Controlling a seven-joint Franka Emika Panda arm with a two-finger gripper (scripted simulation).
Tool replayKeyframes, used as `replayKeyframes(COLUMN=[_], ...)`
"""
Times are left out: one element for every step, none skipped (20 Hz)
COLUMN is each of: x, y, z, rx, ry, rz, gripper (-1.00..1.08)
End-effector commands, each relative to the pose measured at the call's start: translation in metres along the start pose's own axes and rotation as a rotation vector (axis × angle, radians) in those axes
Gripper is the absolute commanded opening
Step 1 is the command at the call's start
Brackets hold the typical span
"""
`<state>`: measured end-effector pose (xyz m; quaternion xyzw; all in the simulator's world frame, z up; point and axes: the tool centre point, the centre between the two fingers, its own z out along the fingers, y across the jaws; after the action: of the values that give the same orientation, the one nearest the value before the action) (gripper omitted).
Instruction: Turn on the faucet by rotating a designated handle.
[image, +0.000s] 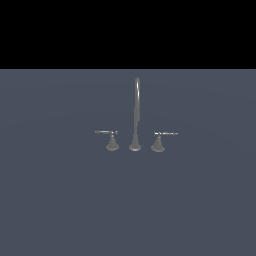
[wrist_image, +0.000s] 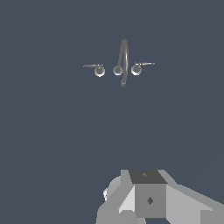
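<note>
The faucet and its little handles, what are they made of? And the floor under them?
The faucet looks like grey metal with a dull shine: pale highlights run along its thin arched spout. The handle on the exterior view's left matches it, grey cone base and thin rod lever, likely the same metal. The surface is flat, matte blue-grey with no texture, so its material can't be told in this render.

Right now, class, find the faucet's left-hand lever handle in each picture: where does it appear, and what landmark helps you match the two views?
Exterior view: the handle stands at the exterior view's left of the set, its rod lever pointing outward, away from the spout.
Wrist view: the handle is seen from above, far from the camera, apart from the gripper.
Shared landmark: the tall arched spout between the two handles.
</note>
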<state>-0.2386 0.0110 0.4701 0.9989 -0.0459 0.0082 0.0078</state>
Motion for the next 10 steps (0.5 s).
replayKeyframes(x=[0.003,0.004,0.005,0.007,0.009,0.011,0.013,0.015,0.017,0.020], y=[-0.006,-0.009,-0.013,-0.016,-0.020,-0.023,-0.027,-0.031,-0.035,-0.039], z=[0.009,0.013,0.017,0.022,0.027,0.032,0.038,0.044,0.049,0.055], rx=[0.000,0.000,0.000,0.000,0.000,0.000,0.000,0.000,0.001,0.001], ry=[-0.001,-0.001,-0.002,-0.002,-0.002,-0.003,-0.003,-0.004,-0.004,-0.004], rz=[0.033,0.048,0.065,0.083,0.101,0.121,0.142,0.164,0.185,0.206], gripper=[-1.00,-1.00,-1.00,-1.00,-1.00,-1.00,-1.00,-1.00,-1.00,-1.00])
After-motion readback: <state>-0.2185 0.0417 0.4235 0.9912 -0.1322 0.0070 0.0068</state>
